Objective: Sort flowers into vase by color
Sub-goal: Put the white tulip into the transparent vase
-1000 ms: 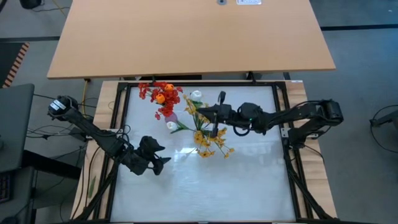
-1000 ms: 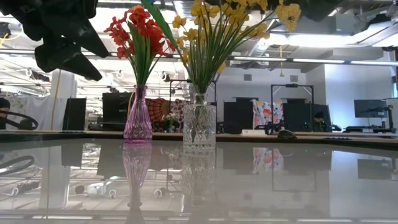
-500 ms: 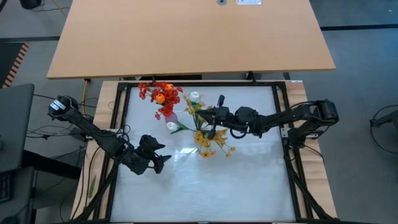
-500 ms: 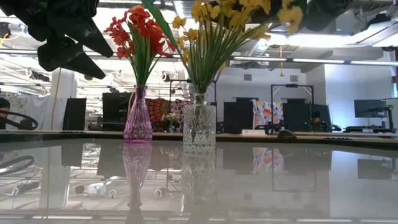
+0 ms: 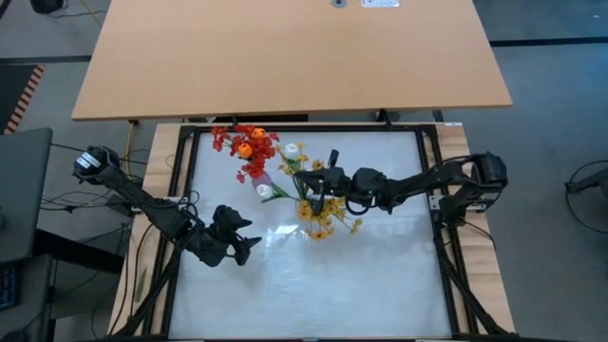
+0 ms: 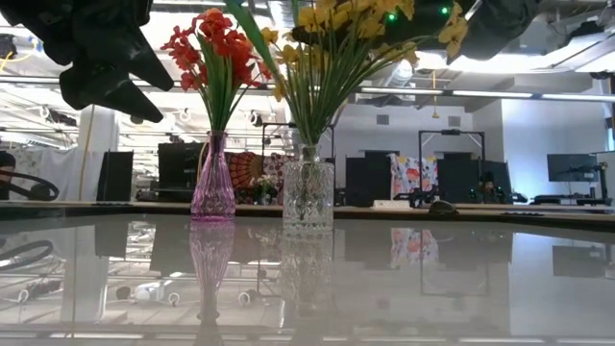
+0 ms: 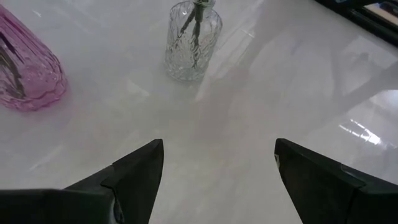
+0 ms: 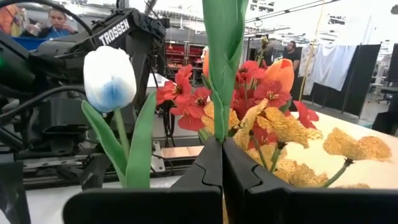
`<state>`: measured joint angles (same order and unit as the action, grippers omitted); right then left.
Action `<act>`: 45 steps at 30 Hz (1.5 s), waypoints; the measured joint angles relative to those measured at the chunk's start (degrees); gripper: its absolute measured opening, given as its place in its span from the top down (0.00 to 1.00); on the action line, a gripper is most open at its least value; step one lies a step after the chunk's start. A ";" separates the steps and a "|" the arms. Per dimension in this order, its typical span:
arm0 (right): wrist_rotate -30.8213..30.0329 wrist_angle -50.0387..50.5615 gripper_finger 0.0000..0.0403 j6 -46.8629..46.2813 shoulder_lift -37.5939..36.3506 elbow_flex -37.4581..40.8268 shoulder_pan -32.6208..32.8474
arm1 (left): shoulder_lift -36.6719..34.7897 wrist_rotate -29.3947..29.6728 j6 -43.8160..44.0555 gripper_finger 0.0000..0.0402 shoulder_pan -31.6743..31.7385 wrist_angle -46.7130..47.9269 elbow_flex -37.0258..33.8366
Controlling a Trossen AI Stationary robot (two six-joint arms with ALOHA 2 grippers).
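Note:
Red-pink sprays and orange-red buds (image 5: 249,150) stand in a pink vase (image 6: 212,183). Yellow blossoms (image 5: 323,217) fill a clear cut-glass vase (image 6: 307,194), their stems inside it. A white tulip (image 8: 110,78) rises beside them, also visible from above as the white tulip (image 5: 292,150). My right gripper (image 5: 329,182) hovers over the clear vase among the flower heads, shut on a green leaf. My left gripper (image 5: 239,245) waits open over the table's near left; its wrist view shows the clear vase (image 7: 193,40) and the pink vase (image 7: 28,74). My right gripper pinches a broad green leaf (image 8: 221,127) between its two fingers, coming level from the table's right. The leaf stands upright and rises above the fingertips (image 8: 208,162). Which flower it belongs to, I cannot tell; its lower end is hidden below the gripper.
A black frame (image 5: 432,204) borders the glossy white table. The two vases stand close together near the far middle. Open tabletop (image 5: 361,285) lies on the near and right sides. A person (image 8: 289,50) shows in the room behind.
My right gripper has moved a little toward the table's left and near edges, and lower into the low view. It has stayed shut. The white tulip has shifted slightly leftward with it. The vases have not moved.

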<state>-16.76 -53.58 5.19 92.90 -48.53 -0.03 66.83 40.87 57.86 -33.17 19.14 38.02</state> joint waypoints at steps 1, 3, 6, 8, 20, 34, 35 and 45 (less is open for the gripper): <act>-0.08 0.23 0.95 0.74 -0.26 0.00 0.00 | 0.00 0.01 -0.41 0.27 0.00 0.00 0.00; -0.10 0.05 0.95 2.41 -0.75 0.02 0.02 | 0.00 0.00 -1.35 0.27 0.00 0.02 0.00; -0.09 2.02 0.95 2.09 -0.83 -0.04 0.02 | 0.00 0.06 -1.89 0.27 0.00 0.82 0.00; -0.08 4.64 0.95 0.95 -0.83 -0.04 0.02 | 0.00 0.05 -1.89 0.27 0.00 1.80 0.00; 0.01 8.05 0.88 0.45 -0.82 -0.04 0.02 | 0.00 0.02 -1.69 0.27 0.00 5.69 0.00; -0.10 15.87 0.62 1.30 -5.34 -1.38 0.02 | 0.00 -3.48 -1.11 0.27 0.00 7.13 0.00; -0.10 18.49 0.60 1.28 -6.58 -2.07 -0.02 | 0.00 -3.55 -1.12 0.27 0.00 7.13 0.00; 0.31 51.38 0.48 -1.27 -13.57 -14.83 -0.52 | 0.00 -3.59 -3.73 0.27 0.67 7.35 0.00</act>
<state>-16.45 -2.20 3.92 79.33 -63.36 -0.55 66.83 37.28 54.13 -32.49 26.49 38.02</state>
